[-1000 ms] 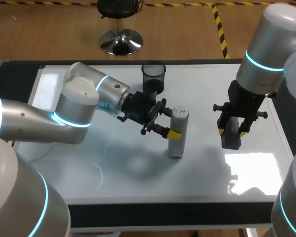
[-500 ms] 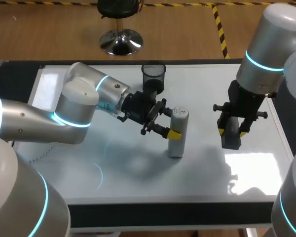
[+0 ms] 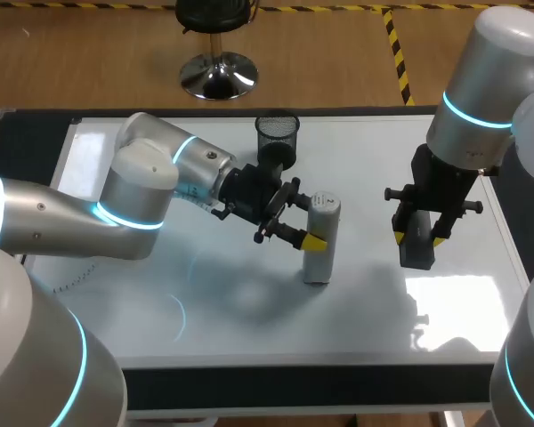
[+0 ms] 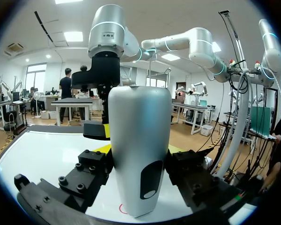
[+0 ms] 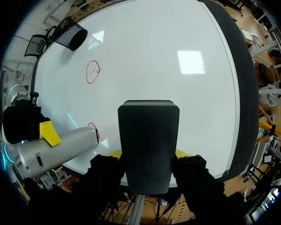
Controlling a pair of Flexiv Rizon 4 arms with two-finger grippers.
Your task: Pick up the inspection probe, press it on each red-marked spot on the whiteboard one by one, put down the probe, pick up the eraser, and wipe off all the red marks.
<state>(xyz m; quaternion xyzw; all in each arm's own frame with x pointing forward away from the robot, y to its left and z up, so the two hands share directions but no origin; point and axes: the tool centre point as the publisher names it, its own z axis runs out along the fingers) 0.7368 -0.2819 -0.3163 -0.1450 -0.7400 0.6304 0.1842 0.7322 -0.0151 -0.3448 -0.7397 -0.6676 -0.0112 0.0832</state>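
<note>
Left gripper (image 3: 318,234) clamps probe (image 3: 319,260) upright on a mark (image 5: 93,126), right gripper (image 3: 417,234) clasps eraser (image 3: 417,252); a skewed press could smear ink.

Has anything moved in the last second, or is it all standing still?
Nothing visibly changed. The left pincer still holds the probe upright over the whiteboard; the right pincer still holds the eraser.

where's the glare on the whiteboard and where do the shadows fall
Head view: glare patches on the whiteboard near its near-right and far-left corners, and a soft shadow beside the probe at its base. Right wrist view: one square light reflection on the board beyond the eraser.
</note>
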